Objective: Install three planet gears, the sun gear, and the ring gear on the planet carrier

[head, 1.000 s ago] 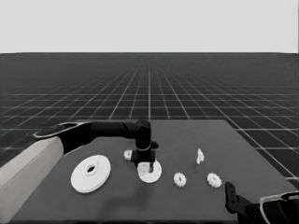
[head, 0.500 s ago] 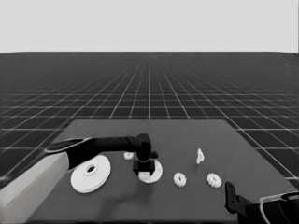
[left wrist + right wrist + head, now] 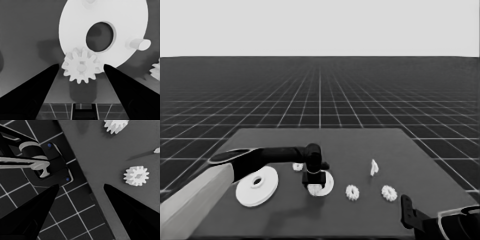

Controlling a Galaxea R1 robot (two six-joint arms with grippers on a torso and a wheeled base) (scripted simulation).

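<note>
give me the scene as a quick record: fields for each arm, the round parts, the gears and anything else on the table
left gripper: over the smaller round part, fingers open, a gear between them, untouched
gear at gripper: sits on a peg at the part's rim
smaller round part: two bare pegs show
larger round part: lies flat, left of the gripper
loose gears: one behind the gripper, two to the right
thin white piece: behind the two right gears
right gripper: parked at the near right corner, open, holds nothing

Thin white piece [image 3: 374,167] upright on dark table [image 3: 360,145], right of centre
</note>
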